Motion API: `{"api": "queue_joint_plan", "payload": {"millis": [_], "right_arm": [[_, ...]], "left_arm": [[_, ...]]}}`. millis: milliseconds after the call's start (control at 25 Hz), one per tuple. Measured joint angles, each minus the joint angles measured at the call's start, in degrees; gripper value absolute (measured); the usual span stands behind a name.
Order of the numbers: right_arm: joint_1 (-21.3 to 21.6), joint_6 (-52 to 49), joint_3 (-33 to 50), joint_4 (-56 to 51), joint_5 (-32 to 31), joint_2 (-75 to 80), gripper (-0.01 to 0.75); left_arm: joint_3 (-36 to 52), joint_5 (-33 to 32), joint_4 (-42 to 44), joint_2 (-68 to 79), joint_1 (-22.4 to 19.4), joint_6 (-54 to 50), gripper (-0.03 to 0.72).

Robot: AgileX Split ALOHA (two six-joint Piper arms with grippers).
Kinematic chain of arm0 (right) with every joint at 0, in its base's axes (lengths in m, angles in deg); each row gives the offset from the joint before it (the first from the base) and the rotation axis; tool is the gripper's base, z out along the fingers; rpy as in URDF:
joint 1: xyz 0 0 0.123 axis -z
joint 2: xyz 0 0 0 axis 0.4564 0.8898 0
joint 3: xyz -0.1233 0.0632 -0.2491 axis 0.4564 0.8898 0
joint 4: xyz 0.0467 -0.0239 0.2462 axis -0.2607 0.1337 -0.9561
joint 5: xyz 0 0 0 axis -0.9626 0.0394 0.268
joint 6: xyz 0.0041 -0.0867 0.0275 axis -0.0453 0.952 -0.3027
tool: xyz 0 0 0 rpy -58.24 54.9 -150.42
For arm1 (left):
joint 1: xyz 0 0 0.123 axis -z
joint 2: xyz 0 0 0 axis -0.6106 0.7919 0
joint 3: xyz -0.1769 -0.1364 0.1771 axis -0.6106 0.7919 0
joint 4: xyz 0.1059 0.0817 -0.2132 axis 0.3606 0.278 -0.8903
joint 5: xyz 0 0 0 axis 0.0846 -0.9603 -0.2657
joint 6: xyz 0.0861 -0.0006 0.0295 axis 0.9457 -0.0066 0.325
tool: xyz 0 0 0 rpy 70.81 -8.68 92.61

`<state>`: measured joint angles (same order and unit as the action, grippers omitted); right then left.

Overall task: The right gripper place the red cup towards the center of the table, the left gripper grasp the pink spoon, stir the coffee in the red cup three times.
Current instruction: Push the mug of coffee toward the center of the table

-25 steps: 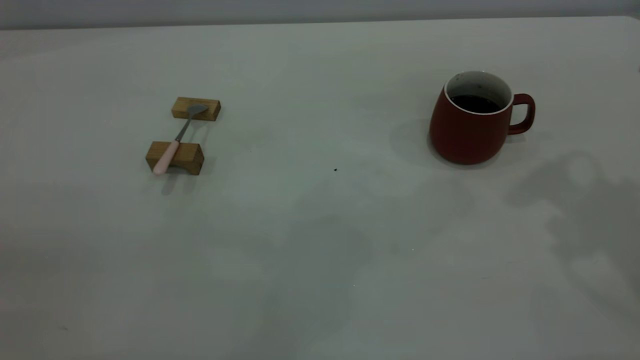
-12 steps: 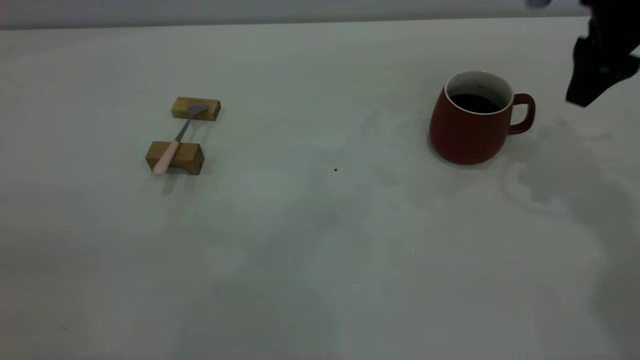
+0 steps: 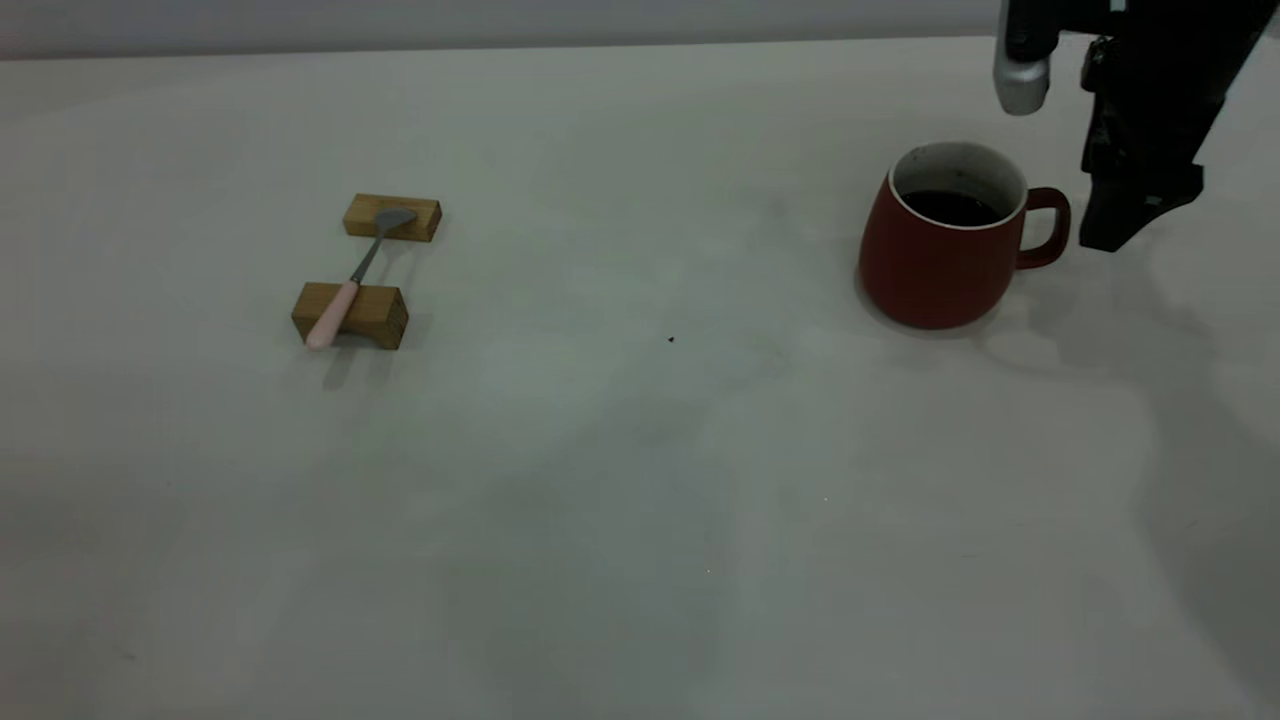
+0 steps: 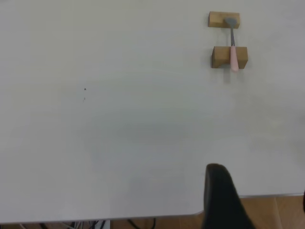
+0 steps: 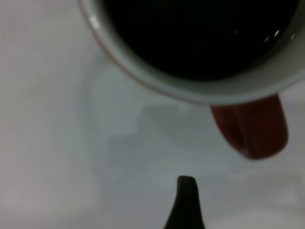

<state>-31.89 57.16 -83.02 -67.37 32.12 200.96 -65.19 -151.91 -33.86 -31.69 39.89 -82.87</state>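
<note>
Red cup stands at the desk's right; we note the right gripper beside its handle, jaws open. Pink spoon lies across two wooden blocks, left.

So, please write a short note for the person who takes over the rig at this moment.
Right pincer: beside the handle of the red cup, not touching it, holding nothing.
Left pincer: back at the near table edge, far from the spoon.
Red cup: upright on the right side of the table, coffee inside.
Pink spoon: lying across two wooden blocks on the left.
Done: nothing.
Left: grasp the cup, move it to the center, pick up the spoon, stir three times.
</note>
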Motion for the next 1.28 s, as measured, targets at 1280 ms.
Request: {"api": "queue_joint_plan", "payload": {"millis": [1280], "right_arm": [[-14.3,4.9,-1.7,-15.8,4.5,3.6,0.657]], "left_arm": [[0.0,0.0,0.0,0.0,0.0,0.0,0.478]]}}
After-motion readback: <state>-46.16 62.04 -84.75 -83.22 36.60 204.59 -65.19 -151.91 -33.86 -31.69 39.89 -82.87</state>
